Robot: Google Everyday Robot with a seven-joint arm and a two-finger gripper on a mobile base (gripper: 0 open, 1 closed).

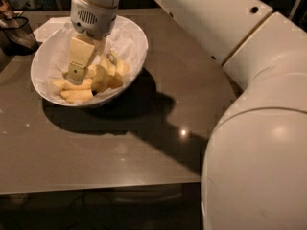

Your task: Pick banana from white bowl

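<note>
your gripper (85,67) is down inside the bowl (47,63), right at the bananas (76,95) heaped in its low front, placed to take one from above. whether it's clenched, you can't tell.

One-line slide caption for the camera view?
Gripper inside the white bowl, at the bananas; dark mesh basket beside it on the table.

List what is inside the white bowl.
Bananas lie on crumpled paper in the white bowl. The gripper reaches down into it, hiding whatever lies beneath.
</note>
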